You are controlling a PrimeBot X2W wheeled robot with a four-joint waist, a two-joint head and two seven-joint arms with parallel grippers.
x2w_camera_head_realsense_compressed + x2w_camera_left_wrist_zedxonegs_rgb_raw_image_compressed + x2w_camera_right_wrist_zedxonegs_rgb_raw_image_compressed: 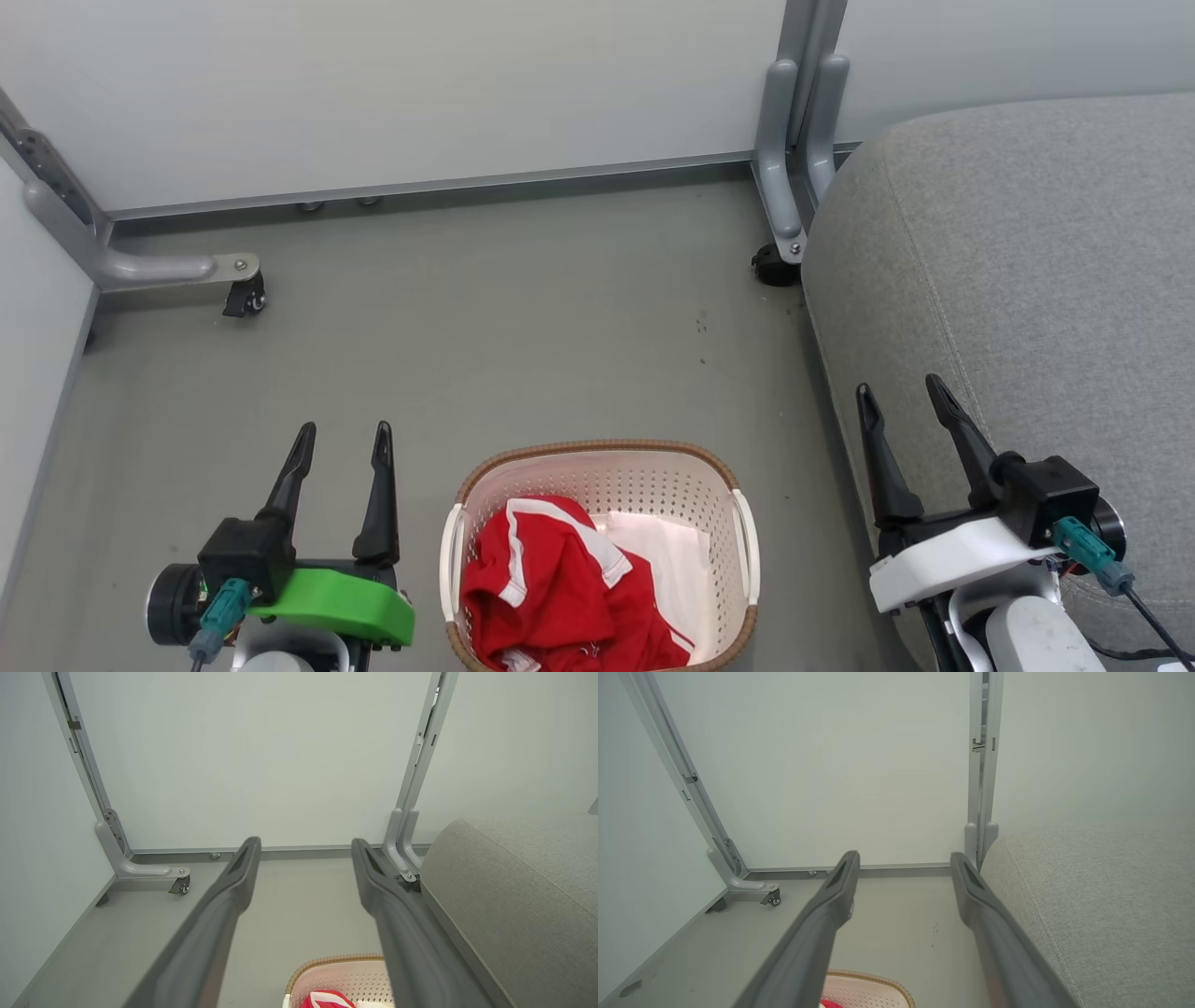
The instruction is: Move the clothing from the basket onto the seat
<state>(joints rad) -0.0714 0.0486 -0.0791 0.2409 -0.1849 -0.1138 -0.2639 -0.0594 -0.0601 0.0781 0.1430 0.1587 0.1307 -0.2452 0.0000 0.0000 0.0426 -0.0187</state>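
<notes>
Head view: clothing (551, 588) heaped in basket (597, 448), near centre; seat (1027, 280) at right. Left gripper (344, 429), right gripper (898, 385) parted wide, nothing held. Thick red fold best pinched deep, lifted clear of basket.

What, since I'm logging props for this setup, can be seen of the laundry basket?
The basket is cream perforated plastic, rounded-rectangular, with a brown woven-look rim and white side handles. It stands upright on the grey floor between the left gripper and right gripper, apart from the grey seat, its near end cut off by the head view. Crumpled red-and-white clothing lies inside, touching its walls.
</notes>
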